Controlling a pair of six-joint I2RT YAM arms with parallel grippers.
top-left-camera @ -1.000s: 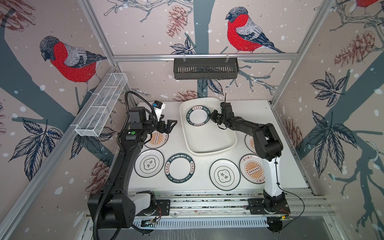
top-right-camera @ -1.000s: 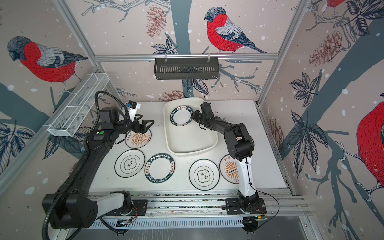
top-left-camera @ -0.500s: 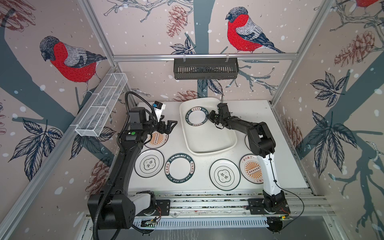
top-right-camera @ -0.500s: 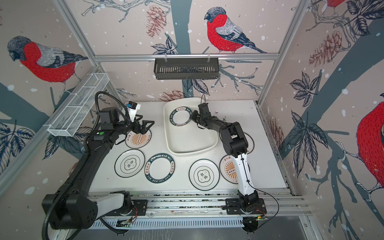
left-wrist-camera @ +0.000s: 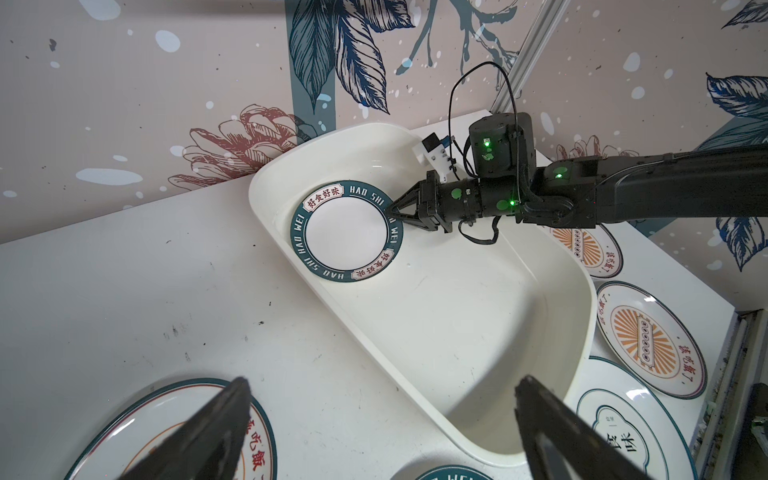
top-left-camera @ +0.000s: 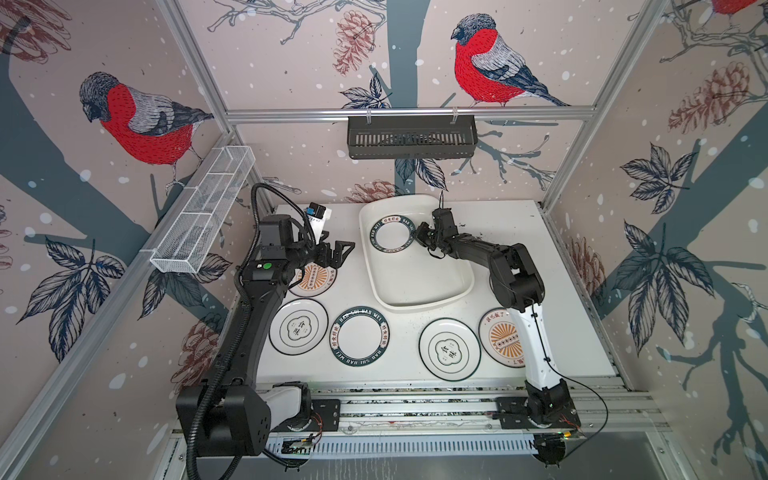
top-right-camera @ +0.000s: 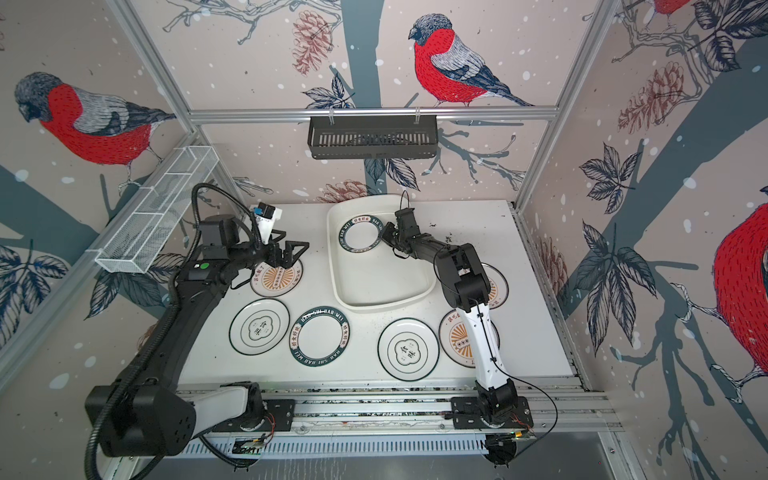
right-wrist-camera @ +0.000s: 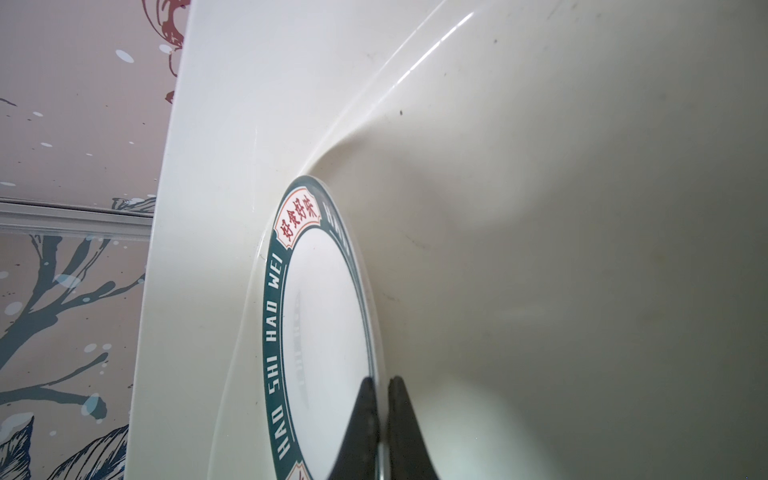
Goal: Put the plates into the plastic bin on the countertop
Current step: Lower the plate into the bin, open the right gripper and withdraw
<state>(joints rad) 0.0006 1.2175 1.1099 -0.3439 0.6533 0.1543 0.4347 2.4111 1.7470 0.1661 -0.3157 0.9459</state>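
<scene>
Inside the plastic bin [top-left-camera: 415,276], in its far-left corner in both top views: 1 green-lettered plate [top-left-camera: 392,233], outer edge against the bin wall. On the plate's rim nearest the bin's middle, the right gripper [left-wrist-camera: 390,214], jaws clamped on that rim, a finger on each face. Just left of the bin, above the left sunburst plate [top-left-camera: 313,281] on the countertop [top-left-camera: 353,291]: the left gripper [top-left-camera: 343,254], jaws wide apart, nothing between them. Outside the bin, flat on the countertop, 6 plates in all. In front of the bin, in a row from left to right: the left emblem plate [top-left-camera: 298,326], the 2nd lettered plate [top-left-camera: 360,336], the right emblem plate [top-left-camera: 449,349], the front sunburst plate [top-left-camera: 500,343] partly under the right arm [top-left-camera: 536,345]. Just right of the bin, the right sunburst plate [top-right-camera: 498,286], mostly hidden behind that arm's elbow. High behind the bin, a black slotted rack [top-left-camera: 411,137] on the back wall; well left of the bin, a white wire basket [top-left-camera: 203,212] on the side wall.
</scene>
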